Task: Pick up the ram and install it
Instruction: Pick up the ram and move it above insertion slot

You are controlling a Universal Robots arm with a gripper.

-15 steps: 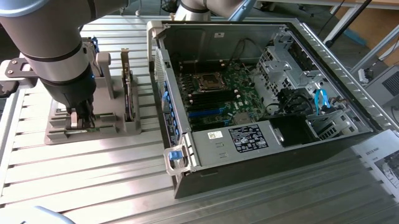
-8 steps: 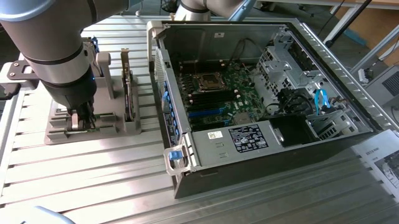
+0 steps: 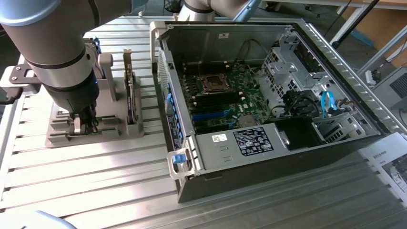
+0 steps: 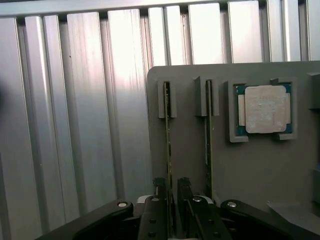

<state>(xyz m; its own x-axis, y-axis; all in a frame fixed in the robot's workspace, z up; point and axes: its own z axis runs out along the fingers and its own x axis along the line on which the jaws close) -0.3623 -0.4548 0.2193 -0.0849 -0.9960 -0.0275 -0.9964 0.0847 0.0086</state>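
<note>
A slatted metal bench (image 3: 95,181) carries a grey holder (image 3: 57,139), which sits at nine o'clock of the open computer case (image 3: 254,143) in the exterior view. The hand (image 4: 171,195) is low over the holder, its fingers apart and straddling the ram (image 4: 168,145), which stands on edge in its slots. A good grip likely needs the stick centred, the pads flat on both faces, and clearance from the second stick (image 4: 208,135).

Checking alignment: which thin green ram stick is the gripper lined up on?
The thin green ram stick farther from the square silver processor chip; the open gripper straddles its middle.
</note>
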